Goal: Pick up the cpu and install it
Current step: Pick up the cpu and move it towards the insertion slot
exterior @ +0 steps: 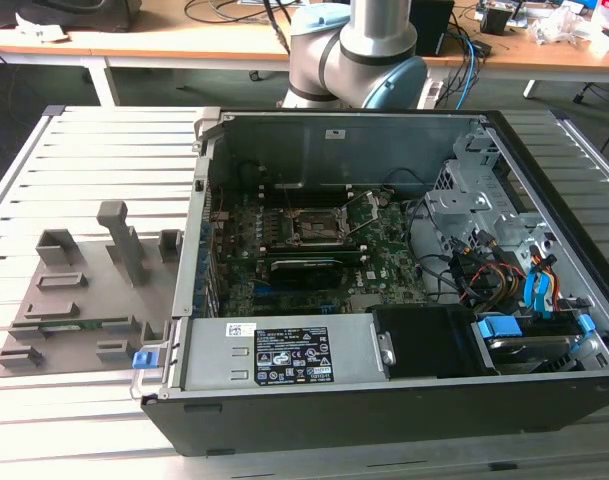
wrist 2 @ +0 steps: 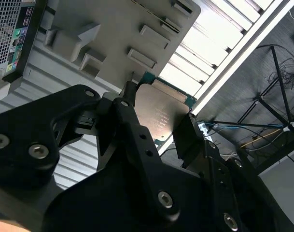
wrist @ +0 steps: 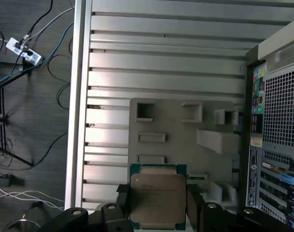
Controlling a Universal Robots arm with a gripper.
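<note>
The cpu point(wrist: 158, 193) is a thin square chip with a pale metal top and a green edge. My gripper point(wrist: 158, 207) is shut on it, one black finger point(wrist: 121, 200) on each side. In the second wrist view the cpu point(wrist 2: 161, 108) sits between the same black fingers point(wrist 2: 132, 108) of the gripper point(wrist 2: 159, 123), held well above the grey holder plate point(wrist 2: 113, 24). In the exterior view the motherboard socket point(exterior: 319, 228) lies inside the open computer case point(exterior: 384, 395), with its metal frame raised.
The grey moulded holder plate point(exterior: 84, 300) lies on the slatted white table point(exterior: 94, 140), on the exterior view's left of the case. The case's rear panel point(wrist: 277, 121) stands beside the plate. The arm's base point(exterior: 359, 50) stands behind the case. Cables lie on the floor point(wrist: 31, 58).
</note>
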